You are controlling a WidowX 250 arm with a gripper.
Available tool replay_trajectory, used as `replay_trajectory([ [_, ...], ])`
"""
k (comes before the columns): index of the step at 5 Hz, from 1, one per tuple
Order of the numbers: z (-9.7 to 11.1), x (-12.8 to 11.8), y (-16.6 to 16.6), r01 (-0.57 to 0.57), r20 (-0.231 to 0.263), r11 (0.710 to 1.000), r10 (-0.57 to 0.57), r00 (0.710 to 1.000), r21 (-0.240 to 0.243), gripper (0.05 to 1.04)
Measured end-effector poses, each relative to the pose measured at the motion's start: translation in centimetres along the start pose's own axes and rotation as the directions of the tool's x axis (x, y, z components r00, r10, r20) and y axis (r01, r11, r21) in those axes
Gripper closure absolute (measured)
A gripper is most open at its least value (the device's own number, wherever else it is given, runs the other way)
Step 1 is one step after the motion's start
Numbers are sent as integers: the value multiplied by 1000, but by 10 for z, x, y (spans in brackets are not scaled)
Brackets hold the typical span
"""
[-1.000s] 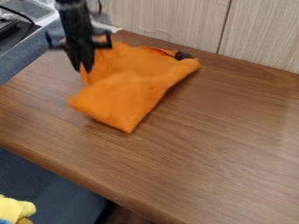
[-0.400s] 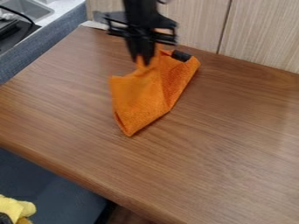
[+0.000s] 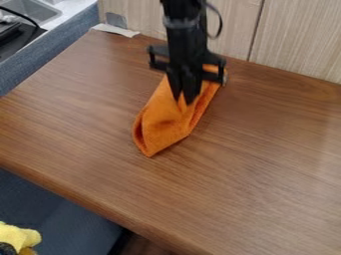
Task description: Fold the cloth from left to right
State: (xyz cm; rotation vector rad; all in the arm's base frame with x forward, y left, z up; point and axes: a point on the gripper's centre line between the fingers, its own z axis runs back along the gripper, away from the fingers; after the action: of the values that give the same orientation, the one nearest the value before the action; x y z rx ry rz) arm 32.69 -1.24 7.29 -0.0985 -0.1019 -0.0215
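The gripper hangs down over the upper middle of the table, shut on the orange cloth, with a small peak of fabric between its fingertips. Below and around it, the orange cloth lies as a narrow folded strip running from upper right to lower left. Its lower end comes to a point, and a loose fold curls along the left side. The arm hides much of the cloth's upper part.
The brown wooden table extends around the cloth. A pale panelled wall stands along its back edge. At the upper left are a grey sink and a dark object; something yellow shows lower left.
The gripper has moved right and then down toward the camera. The cloth's left part has come over to the right with it, leaving a narrower strip.
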Motion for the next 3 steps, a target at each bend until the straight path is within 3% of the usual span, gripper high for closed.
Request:
replay_trajectory([
  [1, -26, -5, -2, -6, -70, 1000, 3, 998, -30, 982],
  [2, -33, -4, -2, -4, -89, 999, 0, 996, -34, 947],
  [3, -34, -4, -2, -14, -103, 1000, 13, 995, -17, 742],
])
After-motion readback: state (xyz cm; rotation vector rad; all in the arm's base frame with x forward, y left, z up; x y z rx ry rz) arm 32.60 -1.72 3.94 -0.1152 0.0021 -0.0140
